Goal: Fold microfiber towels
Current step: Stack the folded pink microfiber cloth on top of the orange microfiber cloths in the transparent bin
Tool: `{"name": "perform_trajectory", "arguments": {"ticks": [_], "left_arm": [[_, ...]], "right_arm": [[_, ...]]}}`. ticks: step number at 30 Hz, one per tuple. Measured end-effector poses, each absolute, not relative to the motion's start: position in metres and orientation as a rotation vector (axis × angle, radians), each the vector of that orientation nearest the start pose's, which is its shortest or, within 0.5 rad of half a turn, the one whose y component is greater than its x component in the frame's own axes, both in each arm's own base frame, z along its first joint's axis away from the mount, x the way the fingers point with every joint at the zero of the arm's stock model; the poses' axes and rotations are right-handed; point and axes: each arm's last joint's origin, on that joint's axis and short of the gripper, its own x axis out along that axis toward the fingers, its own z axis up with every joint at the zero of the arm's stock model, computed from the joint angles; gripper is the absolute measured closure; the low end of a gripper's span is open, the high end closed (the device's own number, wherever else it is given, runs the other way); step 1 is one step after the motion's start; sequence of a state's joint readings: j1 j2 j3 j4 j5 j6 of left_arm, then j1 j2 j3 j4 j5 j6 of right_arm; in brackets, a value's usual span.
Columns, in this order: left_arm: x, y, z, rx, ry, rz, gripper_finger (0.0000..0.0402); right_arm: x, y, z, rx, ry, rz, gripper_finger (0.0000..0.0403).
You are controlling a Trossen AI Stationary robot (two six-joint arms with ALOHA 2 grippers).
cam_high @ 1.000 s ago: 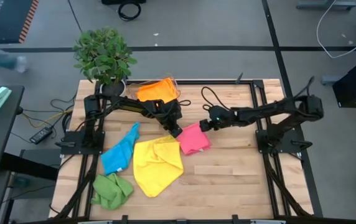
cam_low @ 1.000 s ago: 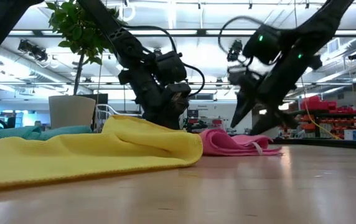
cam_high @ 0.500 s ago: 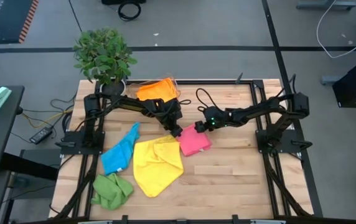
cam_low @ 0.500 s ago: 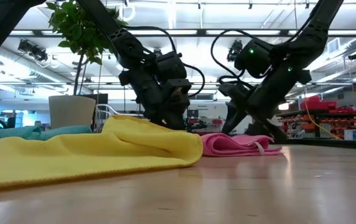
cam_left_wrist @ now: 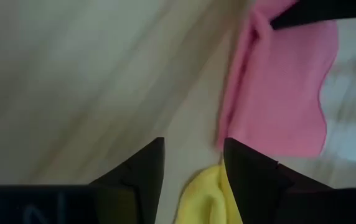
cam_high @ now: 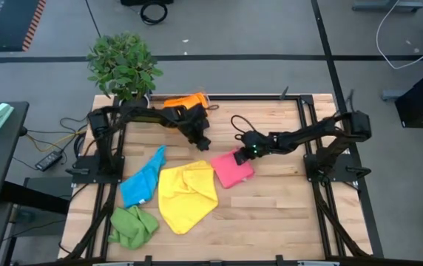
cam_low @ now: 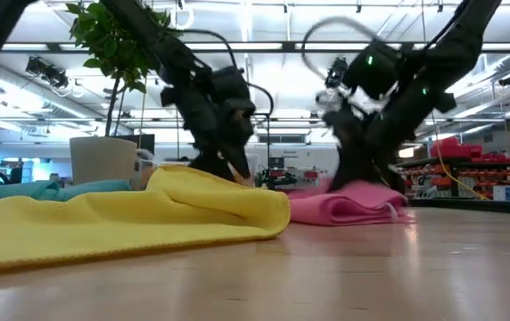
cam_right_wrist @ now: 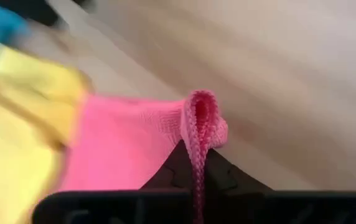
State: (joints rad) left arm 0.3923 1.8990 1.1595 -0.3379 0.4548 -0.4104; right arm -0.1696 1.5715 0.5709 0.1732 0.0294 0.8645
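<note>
Right gripper (cam_high: 250, 151) pinches the top edge of the pink towel (cam_high: 233, 169), near the middle of the high view; a little fold pokes up between its fingers. Left gripper (cam_high: 201, 141) hangs just up and left, fingers apart, holding nothing. Yellow towel (cam_high: 186, 194) lies beside the pink one.

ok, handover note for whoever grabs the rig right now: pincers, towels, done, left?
Right pincer: shut on the far edge of the pink microfiber towel, which is pinched into a fold between its fingers.
Left pincer: open, empty, above bare wood between the orange towel and the pink one.
Yellow towel lies rumpled mid-table, touching the pink one. Blue towel and green towel are crumpled on the left arm's side.
Done: only the pink looks neatly folded.
Left: probably the rest.
</note>
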Motion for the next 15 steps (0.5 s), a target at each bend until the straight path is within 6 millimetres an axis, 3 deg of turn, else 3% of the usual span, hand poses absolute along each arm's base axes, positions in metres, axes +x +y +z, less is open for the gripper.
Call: {"name": "perform_trajectory", "arguments": {"ticks": [7, 15], "left_arm": [[0.34, 0.124, 0.187, -0.756, 0.925, 0.12, 0.0226], [0.335, 0.099, 0.236, -0.643, 0.785, -0.004, 0.0228]], "right_arm": [[0.258, -0.047, 0.167, 0.742, 0.516, -0.49, 0.0399], [0.243, -0.046, 0.194, 0.76, 0.445, -0.485, 0.04]]}}
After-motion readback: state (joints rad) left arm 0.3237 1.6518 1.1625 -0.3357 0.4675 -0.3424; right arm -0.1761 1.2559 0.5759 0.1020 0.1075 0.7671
